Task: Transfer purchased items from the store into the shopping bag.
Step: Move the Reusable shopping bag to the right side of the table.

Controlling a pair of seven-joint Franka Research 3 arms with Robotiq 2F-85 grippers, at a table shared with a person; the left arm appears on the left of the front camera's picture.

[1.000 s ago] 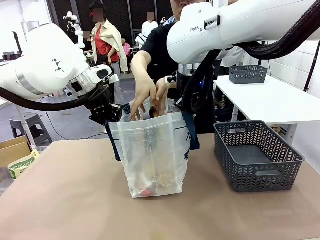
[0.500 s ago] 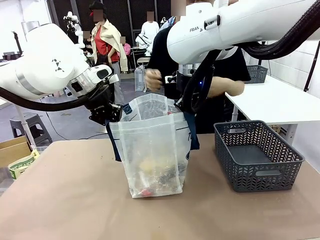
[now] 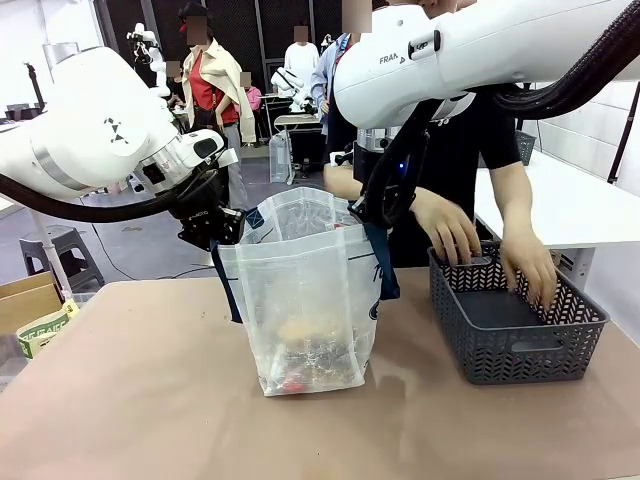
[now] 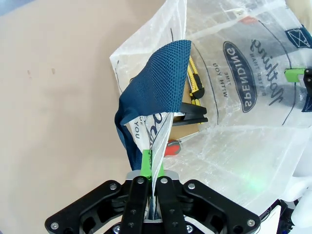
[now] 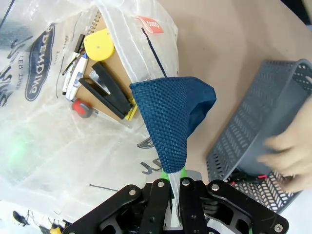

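Observation:
The shopping bag (image 3: 305, 310) stands upright mid-table with its mouth held wide. My left gripper (image 3: 222, 232) is shut on its left rim at the navy handle (image 4: 156, 87). My right gripper (image 3: 375, 215) is shut on the right rim at the other handle (image 5: 170, 117). Purchased items lie on the bag's bottom: a black stapler (image 5: 105, 90), a yellow round tape (image 5: 98, 46), markers, a yellow-black knife (image 4: 195, 80) and a small red thing (image 4: 170, 147). The left gripper (image 4: 151, 163) and right gripper (image 5: 173, 173) each pinch plastic and strap between green pads.
A dark grey lattice basket (image 3: 520, 345) sits right of the bag, and the person's two hands (image 3: 450, 232) reach into it. A white side table (image 3: 560, 205) stands behind it. A cardboard box (image 3: 25, 305) sits off the table's left edge.
The person's hands have left the bag mouth and gone right, down into the grey basket. More items now lie in the bag. Both grippers have stayed in place.

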